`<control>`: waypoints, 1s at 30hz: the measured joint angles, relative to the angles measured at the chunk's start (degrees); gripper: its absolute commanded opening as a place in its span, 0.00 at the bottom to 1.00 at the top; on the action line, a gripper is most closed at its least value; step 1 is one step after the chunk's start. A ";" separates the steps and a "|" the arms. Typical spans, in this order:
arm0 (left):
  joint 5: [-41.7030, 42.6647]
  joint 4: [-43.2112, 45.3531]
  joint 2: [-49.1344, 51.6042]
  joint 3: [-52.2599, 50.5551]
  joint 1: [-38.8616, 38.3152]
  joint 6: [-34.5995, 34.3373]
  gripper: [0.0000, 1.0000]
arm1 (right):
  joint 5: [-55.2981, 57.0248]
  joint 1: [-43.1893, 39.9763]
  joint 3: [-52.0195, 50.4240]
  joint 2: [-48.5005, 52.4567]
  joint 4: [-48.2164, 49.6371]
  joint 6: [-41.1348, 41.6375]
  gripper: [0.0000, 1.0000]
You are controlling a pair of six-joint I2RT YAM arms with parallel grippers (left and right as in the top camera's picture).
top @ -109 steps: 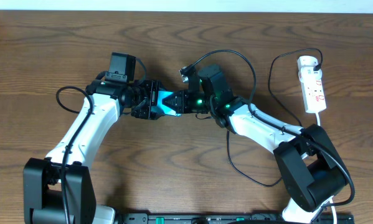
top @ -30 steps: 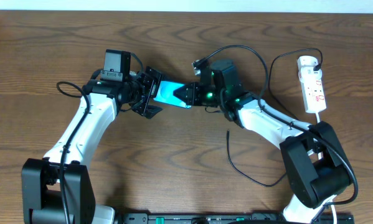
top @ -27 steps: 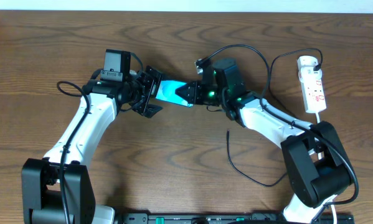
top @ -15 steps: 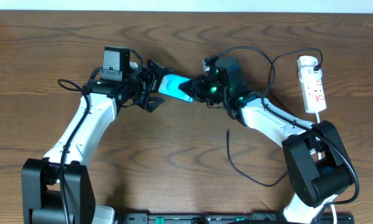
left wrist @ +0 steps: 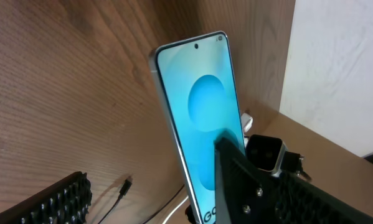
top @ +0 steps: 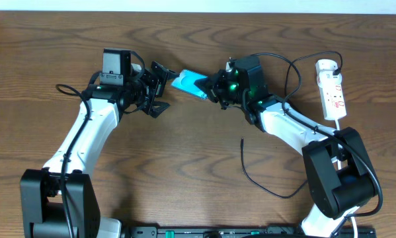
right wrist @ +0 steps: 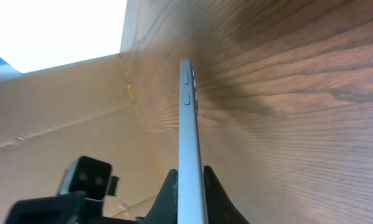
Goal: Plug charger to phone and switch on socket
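The phone point(top: 186, 82), light blue screen up, hangs tilted above the table with my right gripper point(top: 209, 86) shut on its right end. In the right wrist view the phone point(right wrist: 187, 118) is edge-on, clamped between the two fingers point(right wrist: 212, 194). My left gripper point(top: 159, 89) stands open just left of the phone's free end, touching nothing. Its wrist view shows the phone point(left wrist: 198, 112) upright between the wide fingers point(left wrist: 55, 199). The charger's plug tip point(top: 242, 140) lies loose on the wood, also visible as a small plug tip point(left wrist: 127, 183). The white socket point(top: 332, 92) lies at the far right.
The thin black charger cable point(top: 270, 188) loops across the table's front right, near the right arm's base point(top: 333, 182). A thicker arm cable point(top: 277, 63) arcs above the right wrist. A pale wall point(left wrist: 342, 68) bounds the table's far edge.
The right gripper has carried the phone toward the far side and slightly right. The left gripper, open throughout the last second, has moved slightly toward the far side, and the phone now sits beyond its fingertips.
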 measured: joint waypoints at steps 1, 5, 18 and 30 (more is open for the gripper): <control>-0.02 0.00 0.00 0.00 0.02 0.00 0.94 | 0.00 0.00 0.00 0.00 0.46 0.96 0.01; -0.04 0.02 0.00 0.00 0.02 0.02 0.94 | -0.50 0.00 0.00 0.02 3.56 4.44 0.01; -0.92 3.32 0.00 0.00 0.02 0.17 0.94 | -4.48 0.11 0.00 0.02 9.68 10.60 0.01; -4.37 5.79 0.00 0.00 0.02 0.20 0.94 | -6.99 0.42 0.00 0.02 16.72 11.82 0.01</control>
